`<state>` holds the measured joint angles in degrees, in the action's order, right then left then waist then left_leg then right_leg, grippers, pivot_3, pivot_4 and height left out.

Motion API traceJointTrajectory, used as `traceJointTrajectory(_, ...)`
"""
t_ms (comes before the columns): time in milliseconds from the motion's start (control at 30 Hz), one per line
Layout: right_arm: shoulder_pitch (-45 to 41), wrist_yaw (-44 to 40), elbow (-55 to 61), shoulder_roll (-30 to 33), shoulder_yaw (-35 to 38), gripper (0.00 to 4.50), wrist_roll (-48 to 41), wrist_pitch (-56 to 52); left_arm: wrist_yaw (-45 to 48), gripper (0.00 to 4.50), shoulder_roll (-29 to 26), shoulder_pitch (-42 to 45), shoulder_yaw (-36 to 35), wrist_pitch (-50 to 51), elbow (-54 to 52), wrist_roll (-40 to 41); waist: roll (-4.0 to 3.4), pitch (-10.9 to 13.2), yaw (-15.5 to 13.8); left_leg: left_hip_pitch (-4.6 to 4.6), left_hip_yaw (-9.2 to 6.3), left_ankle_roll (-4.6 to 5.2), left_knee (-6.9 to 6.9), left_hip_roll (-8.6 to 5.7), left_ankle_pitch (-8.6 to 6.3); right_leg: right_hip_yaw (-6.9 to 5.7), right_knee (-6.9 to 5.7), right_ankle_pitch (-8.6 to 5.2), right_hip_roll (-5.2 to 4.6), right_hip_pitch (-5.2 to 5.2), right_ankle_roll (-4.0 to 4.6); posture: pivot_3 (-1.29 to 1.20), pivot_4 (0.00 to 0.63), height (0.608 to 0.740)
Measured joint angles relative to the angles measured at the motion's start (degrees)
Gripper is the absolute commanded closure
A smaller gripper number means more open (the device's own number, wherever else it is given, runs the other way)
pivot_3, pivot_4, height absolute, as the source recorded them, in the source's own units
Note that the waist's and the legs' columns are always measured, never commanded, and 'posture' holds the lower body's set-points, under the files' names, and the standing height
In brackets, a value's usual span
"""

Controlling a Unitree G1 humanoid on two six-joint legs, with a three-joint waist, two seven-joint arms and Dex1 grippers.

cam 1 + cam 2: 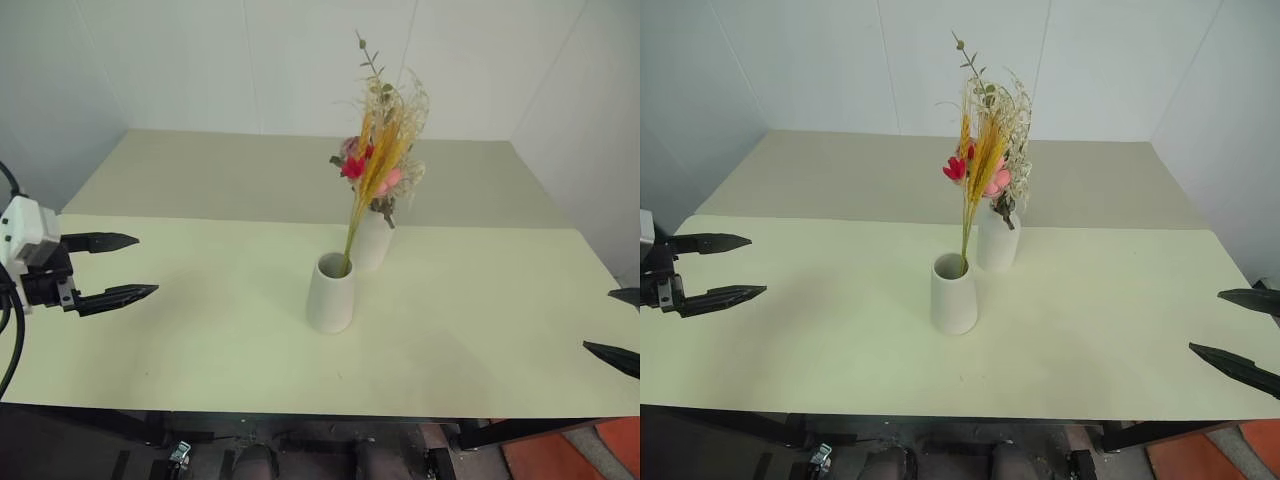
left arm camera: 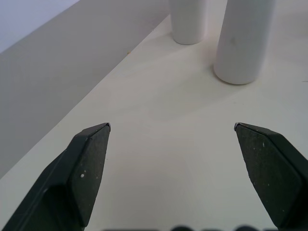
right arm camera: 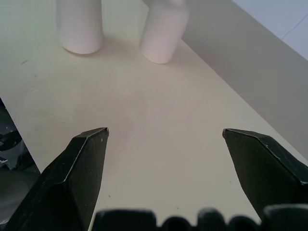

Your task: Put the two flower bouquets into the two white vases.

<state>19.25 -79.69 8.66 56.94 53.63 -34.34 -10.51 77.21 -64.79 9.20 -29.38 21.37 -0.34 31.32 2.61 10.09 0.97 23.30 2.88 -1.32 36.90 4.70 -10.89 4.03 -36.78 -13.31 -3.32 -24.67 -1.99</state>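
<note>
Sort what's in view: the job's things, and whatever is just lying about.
Job:
- wheat-stalk bundle, in the cone vase
- rose bunch, in the bottle vase behind
- left gripper, open
- right gripper, open

Just there:
- table; nothing lies loose on it

Wheat-like bundle [image 1: 378, 175] stands in the cone vase [image 1: 331, 293]; rose bunch [image 1: 392, 178] in the bottle vase [image 1: 373, 240] just behind
</note>
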Motion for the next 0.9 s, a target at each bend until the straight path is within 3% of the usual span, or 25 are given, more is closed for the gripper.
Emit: traceJointTrajectory(900,-2.5,1.02,0.92,0.03,-1.89,0.04,1.59,0.1,-0.41,0.0,0.05,-0.16,0.4,-0.02,-1.05,0.3,0.0,0.0,-0.03,-0.02,0.0,0.0,0.0,0.0,0.0,-0.01,0.0,0.0,0.0,0.03,0.0,0.0,0.15,0.74)
